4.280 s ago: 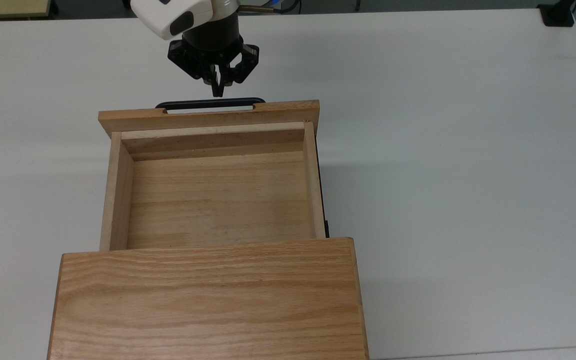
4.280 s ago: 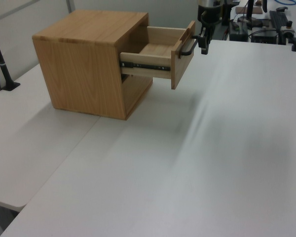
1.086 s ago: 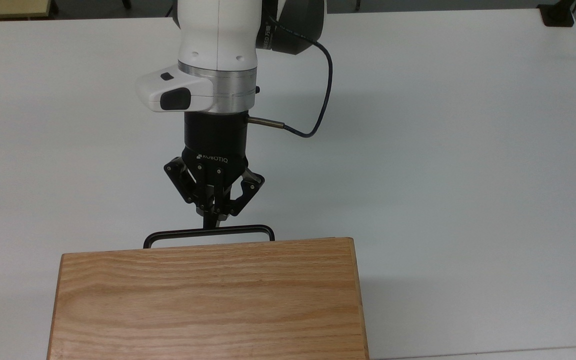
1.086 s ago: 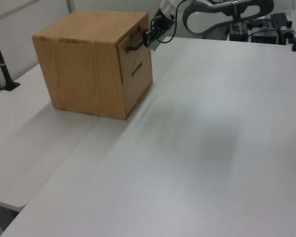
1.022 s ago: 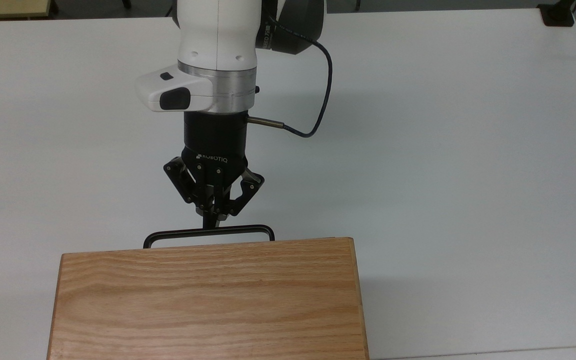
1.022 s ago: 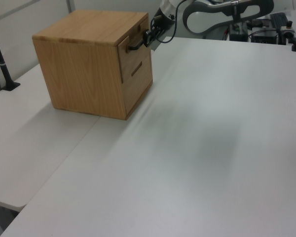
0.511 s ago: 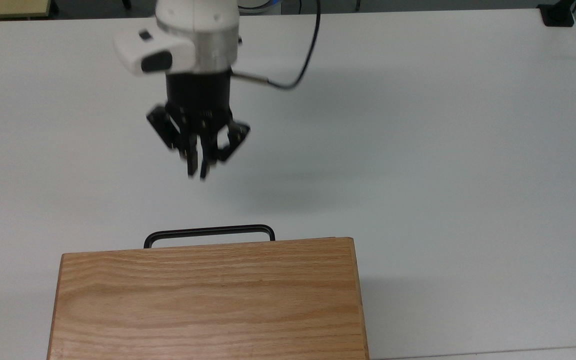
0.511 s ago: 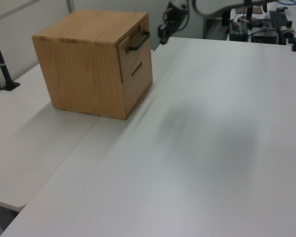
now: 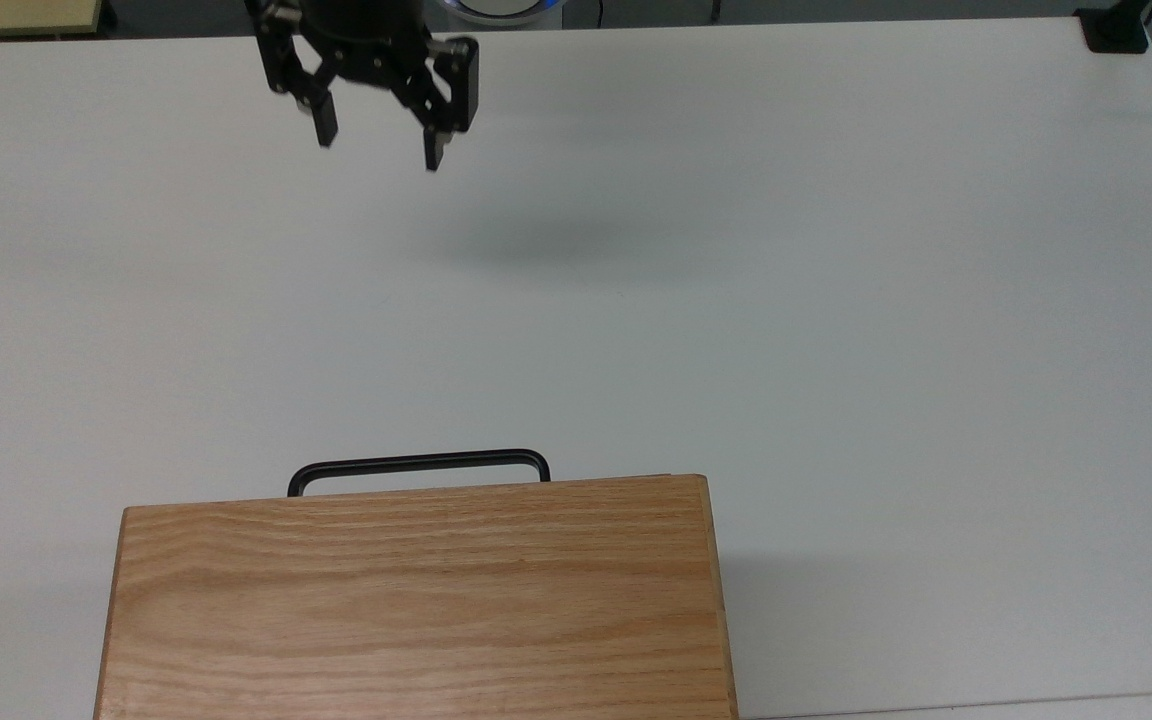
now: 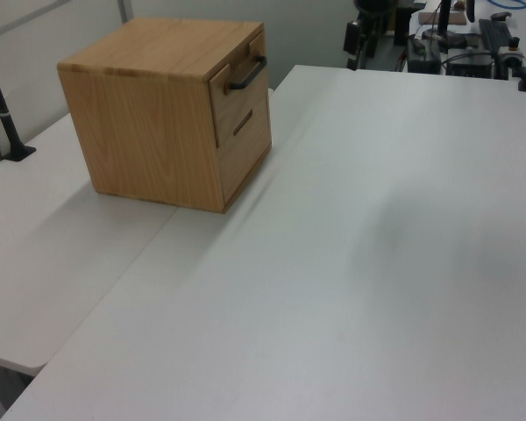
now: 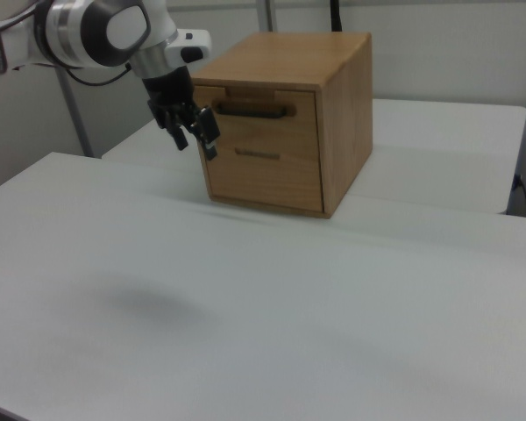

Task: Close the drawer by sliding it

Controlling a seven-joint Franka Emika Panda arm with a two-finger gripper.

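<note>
Robotics lab: bare white desk (image 9: 836, 300), clamp-mounted black camera poles (image 10: 0, 105) at its edges, cables and electronics gear (image 10: 473, 39) stacked behind, plain partition wall (image 11: 438, 53).

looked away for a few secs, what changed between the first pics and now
The drawer slid fully into the cabinet, its front now flush; it had been pulled far out. The gripper, earlier closed at the black handle, let go, opened and drew back across the table toward the top view's upper edge. The cabinet has not moved.
</note>
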